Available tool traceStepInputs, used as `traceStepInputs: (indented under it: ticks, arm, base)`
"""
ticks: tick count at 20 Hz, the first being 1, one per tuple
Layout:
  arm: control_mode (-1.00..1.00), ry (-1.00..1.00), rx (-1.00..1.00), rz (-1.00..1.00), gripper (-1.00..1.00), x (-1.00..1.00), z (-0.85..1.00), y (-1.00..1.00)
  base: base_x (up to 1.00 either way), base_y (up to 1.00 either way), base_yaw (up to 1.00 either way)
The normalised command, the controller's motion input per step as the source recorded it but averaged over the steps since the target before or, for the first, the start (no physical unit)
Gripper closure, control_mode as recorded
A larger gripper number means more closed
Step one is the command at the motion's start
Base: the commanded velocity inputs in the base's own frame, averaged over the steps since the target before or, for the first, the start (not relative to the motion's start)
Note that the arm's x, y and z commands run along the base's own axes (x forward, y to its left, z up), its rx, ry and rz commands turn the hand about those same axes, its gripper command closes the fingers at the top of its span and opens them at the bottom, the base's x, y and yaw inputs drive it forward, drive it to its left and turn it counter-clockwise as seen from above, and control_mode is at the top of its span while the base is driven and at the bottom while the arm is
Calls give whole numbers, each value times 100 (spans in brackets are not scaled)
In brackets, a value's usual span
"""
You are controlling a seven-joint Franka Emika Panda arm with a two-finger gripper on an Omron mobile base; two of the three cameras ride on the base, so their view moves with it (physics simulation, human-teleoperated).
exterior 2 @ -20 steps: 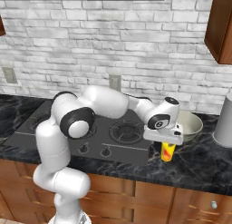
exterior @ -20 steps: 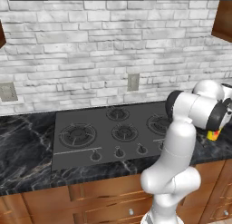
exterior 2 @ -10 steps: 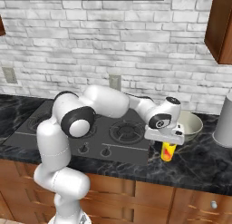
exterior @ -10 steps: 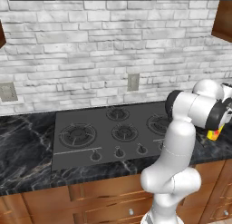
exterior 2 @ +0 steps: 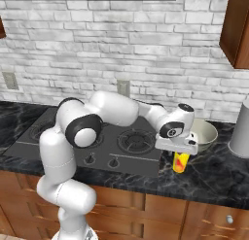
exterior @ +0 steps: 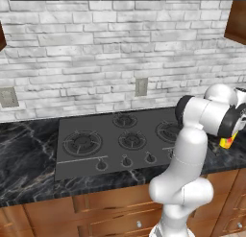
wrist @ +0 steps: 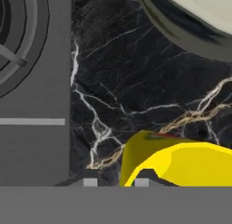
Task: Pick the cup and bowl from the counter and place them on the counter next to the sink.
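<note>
Nothing you can see has shifted since a second ago: arm, cup and bowl sit where they did in both base views, and whether the fingers have drawn in on the cup you cannot tell.

Your counter (exterior 2: 214,173), glossy black marble, runs across the width above brown cabinet fronts. Your dark grey stovetop (exterior: 115,145) sits sunk into it at centre. Your white arm (exterior 2: 116,110) reaches across the burners towards 3 o'clock in the right base view.

You find the bowl (exterior 2: 208,133), wide and pale cream, on the marble just beyond the hand, at about 1 o'clock from the cup. A tall grey cylinder (exterior 2: 240,129) stands further out at 3 o'clock.

Your cup (exterior 2: 180,161), yellow with an orange-red patch, stands upright on the counter just beside the stovetop's edge. Your gripper (exterior 2: 179,147) sits directly over it, the hand's body hiding the rim. In the hand view the cup's yellow wall rises right against the fingertips (wrist: 141,182), so you cannot tell whether they grip it.
</note>
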Motion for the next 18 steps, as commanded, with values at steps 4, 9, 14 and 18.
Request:
traceStepInputs:
  ticks: [4,9,14,18]
  arm:
    - [-100,-7,0,1,100,-12,38,8]
    - [-100,-13,0,0,100,-42,80,4]
    - [-100,-17,0,0,100,-47,76,62]
    - [-100,-16,-3,-1,100,-46,91,100]
  base:
    - [0,0,0]
    - [0,0,0]
    - [0,0,0]
    - [0,0,0]
